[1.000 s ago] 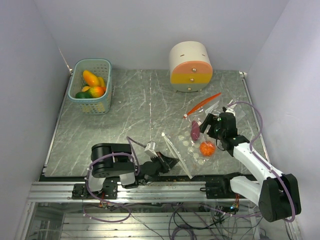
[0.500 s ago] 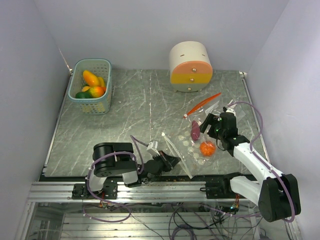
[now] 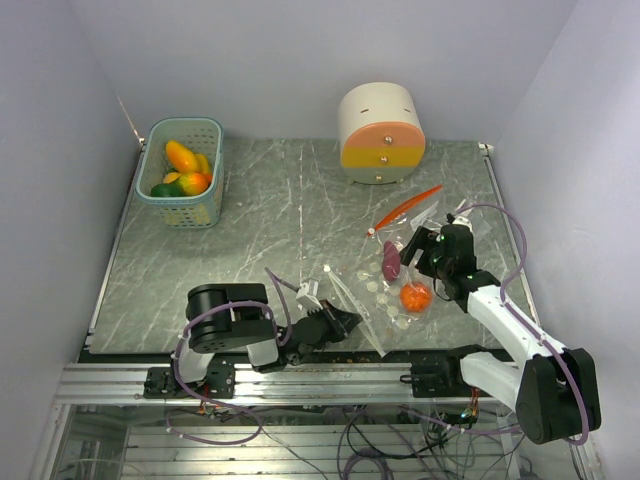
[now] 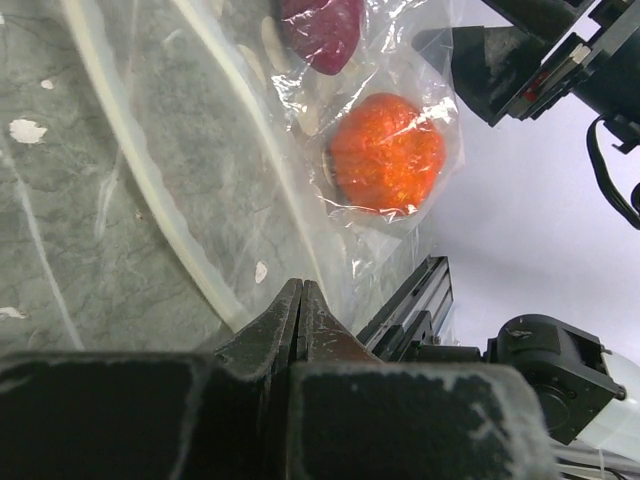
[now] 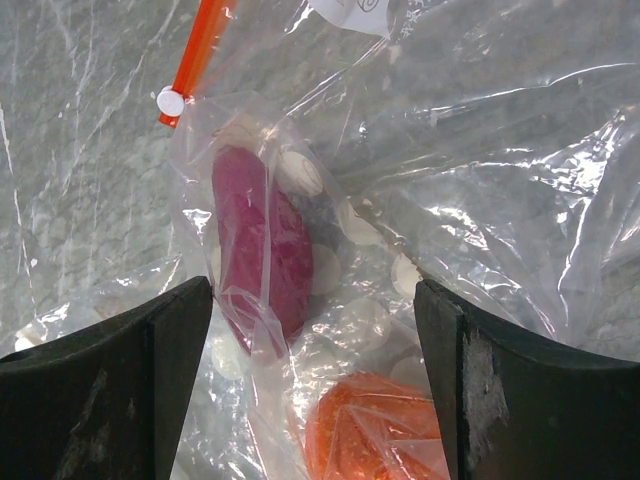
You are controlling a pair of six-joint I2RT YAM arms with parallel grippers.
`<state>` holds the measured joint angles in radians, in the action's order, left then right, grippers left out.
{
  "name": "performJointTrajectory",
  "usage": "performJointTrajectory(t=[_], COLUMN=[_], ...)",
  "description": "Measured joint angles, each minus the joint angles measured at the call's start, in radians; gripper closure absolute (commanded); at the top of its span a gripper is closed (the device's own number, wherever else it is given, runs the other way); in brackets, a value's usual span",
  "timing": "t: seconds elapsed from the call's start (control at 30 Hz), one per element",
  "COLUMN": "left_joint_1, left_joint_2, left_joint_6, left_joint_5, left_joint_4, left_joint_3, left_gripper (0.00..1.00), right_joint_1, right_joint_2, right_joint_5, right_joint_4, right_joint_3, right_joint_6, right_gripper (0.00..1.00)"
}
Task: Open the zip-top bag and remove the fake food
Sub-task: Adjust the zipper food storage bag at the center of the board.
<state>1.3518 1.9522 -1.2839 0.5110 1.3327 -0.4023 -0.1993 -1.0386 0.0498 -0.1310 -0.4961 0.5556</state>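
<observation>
The clear zip-top bag point(image 3: 400, 280) lies flat at the right of the table, its orange zip strip point(image 3: 410, 206) at the far end. Inside it are a purple piece of fake food point(image 5: 265, 240) and an orange one point(image 5: 375, 430). My right gripper point(image 5: 312, 330) hangs open just above the bag, a finger on either side of the two pieces. My left gripper point(image 4: 301, 285) is shut and low on the table, its tip at the bag's near left edge point(image 4: 150, 190). I cannot tell whether film is pinched in it. The orange piece point(image 4: 385, 150) lies beyond the tip.
A teal basket point(image 3: 200, 212) at the back left holds more fake food point(image 3: 185, 170), yellow, orange and green. A round cream-and-orange container point(image 3: 380, 135) stands at the back middle. The table's metal rail point(image 3: 300, 380) runs along the near edge.
My left gripper has barely moved, still by the bag's left side. The right arm and the bag have not moved.
</observation>
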Motion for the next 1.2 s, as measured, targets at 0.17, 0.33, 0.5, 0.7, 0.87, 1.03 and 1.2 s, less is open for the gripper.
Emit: performJointTrajectory(t=[0.17, 0.33, 0.5, 0.7, 0.87, 1.03, 1.2], left_joint_1=[0.002, 0.005, 0.005, 0.005, 0.004, -0.01, -0.03], left_joint_2=[0.022, 0.084, 0.093, 0.062, 0.016, 0.008, 0.026], left_joint_6=[-0.014, -0.039, -0.049, -0.029, -0.003, 0.005, 0.007], left_joint_5=[0.0, -0.001, -0.001, 0.0, -0.001, -0.002, -0.005], left_joint_4=[0.009, 0.063, 0.08, 0.033, -0.007, -0.044, -0.045], left_joint_3=[0.021, 0.041, 0.041, 0.028, -0.006, -0.028, -0.045], left_gripper=[0.93, 0.93, 0.93, 0.93, 0.93, 0.93, 0.93], right_joint_1=[0.002, 0.002, 0.002, 0.002, 0.002, 0.002, 0.003], right_joint_2=[0.0, 0.0, 0.0, 0.0, 0.0, 0.0, 0.0], right_joint_5=[-0.005, -0.011, -0.014, -0.018, -0.021, -0.024, -0.028], right_joint_4=[0.005, 0.01, 0.013, 0.014, 0.016, 0.018, 0.019], right_joint_3=[0.0, 0.001, 0.005, 0.007, 0.01, 0.01, 0.01], right_joint_6=[0.0, 0.0, 0.0, 0.0, 0.0, 0.0, 0.0], right_gripper=[0.18, 0.18, 0.18, 0.18, 0.18, 0.18, 0.18])
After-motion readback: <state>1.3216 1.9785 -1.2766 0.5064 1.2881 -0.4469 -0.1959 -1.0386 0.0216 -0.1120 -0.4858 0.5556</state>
